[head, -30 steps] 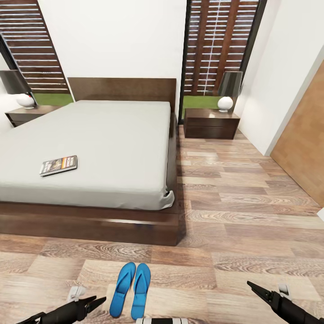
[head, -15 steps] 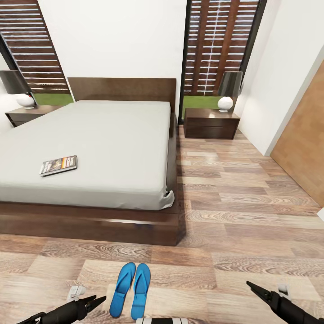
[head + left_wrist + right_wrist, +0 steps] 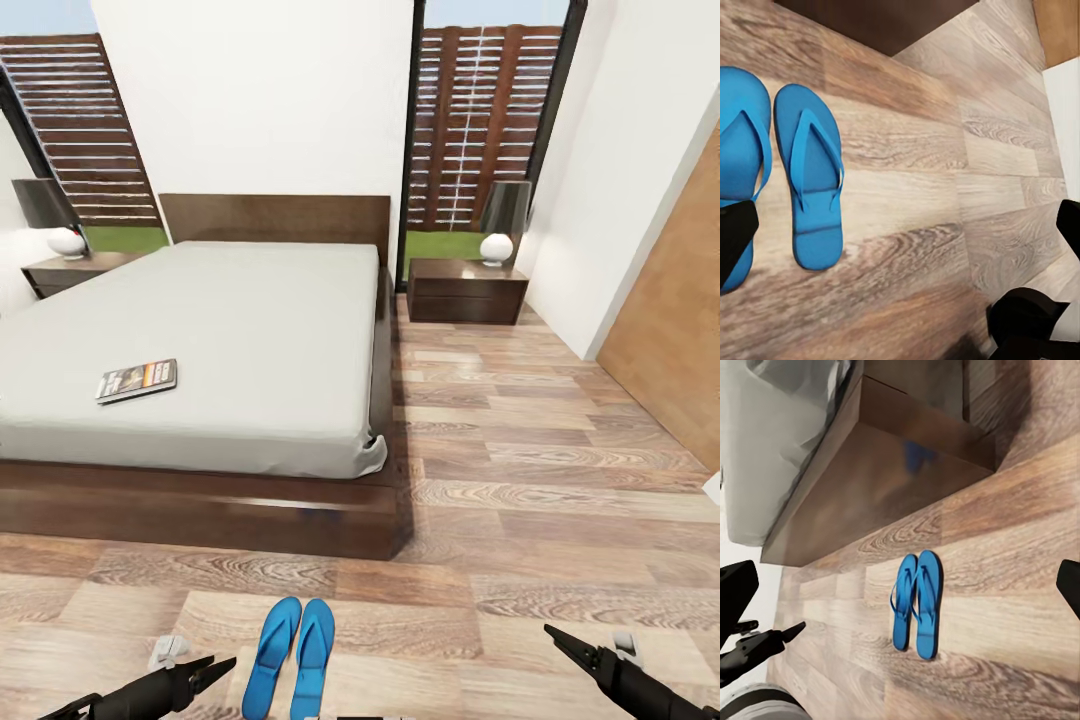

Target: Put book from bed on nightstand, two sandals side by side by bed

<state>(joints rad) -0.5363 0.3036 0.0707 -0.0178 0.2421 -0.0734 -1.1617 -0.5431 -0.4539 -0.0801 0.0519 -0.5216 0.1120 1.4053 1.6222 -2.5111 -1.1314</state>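
While sandals lay paired: blue sandals (image 3: 290,660) on floor (image 3: 560,480) by the bed (image 3: 220,330) foot, that step looked done.
Book: book (image 3: 137,380) on mattress, near foot end.
Grippers: left gripper (image 3: 215,672) and right gripper (image 3: 560,640) empty; jaw gap unclear.
Next: likely reach book, carry to nightstand (image 3: 467,288).
Room: open floor right of bed.
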